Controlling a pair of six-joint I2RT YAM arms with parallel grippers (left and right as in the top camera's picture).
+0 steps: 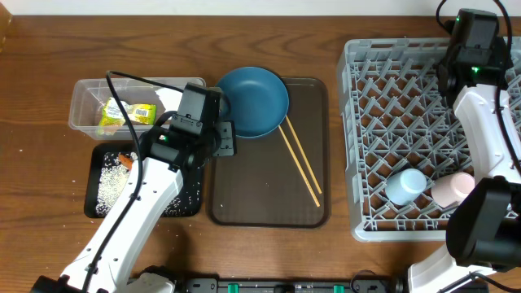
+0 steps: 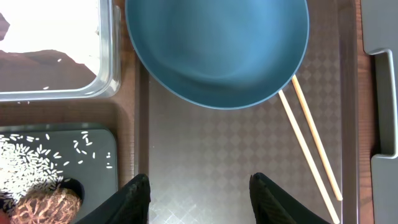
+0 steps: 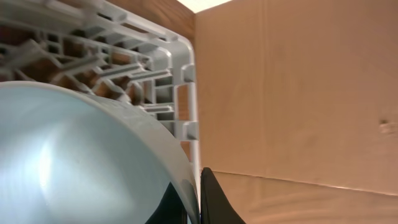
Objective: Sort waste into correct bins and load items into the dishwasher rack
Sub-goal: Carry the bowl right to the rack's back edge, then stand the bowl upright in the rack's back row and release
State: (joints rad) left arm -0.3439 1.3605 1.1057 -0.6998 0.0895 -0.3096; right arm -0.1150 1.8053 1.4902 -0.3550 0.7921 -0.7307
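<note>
left claw (image 2: pixel 199 186): apart, empty, over brown tray (image 2: pixel 205 149), blue plate (image 2: pixel 217 50) at its 12 o'clock | right claw (image 3: pixel 194 200): clamped on pale bowl (image 3: pixel 74 162) rim at rack (image 3: pixel 180 81) corner | risk: plate edge overlaps chopsticks (image 2: pixel 316 140) at its 4 o'clock, lifting may scatter them

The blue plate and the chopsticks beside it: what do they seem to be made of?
The blue plate looks like glazed ceramic or melamine; its smooth surface shows soft, satin reflections, so I can't tell which. The chopsticks look like plain wood or bamboo: pale tan, matte.
</note>
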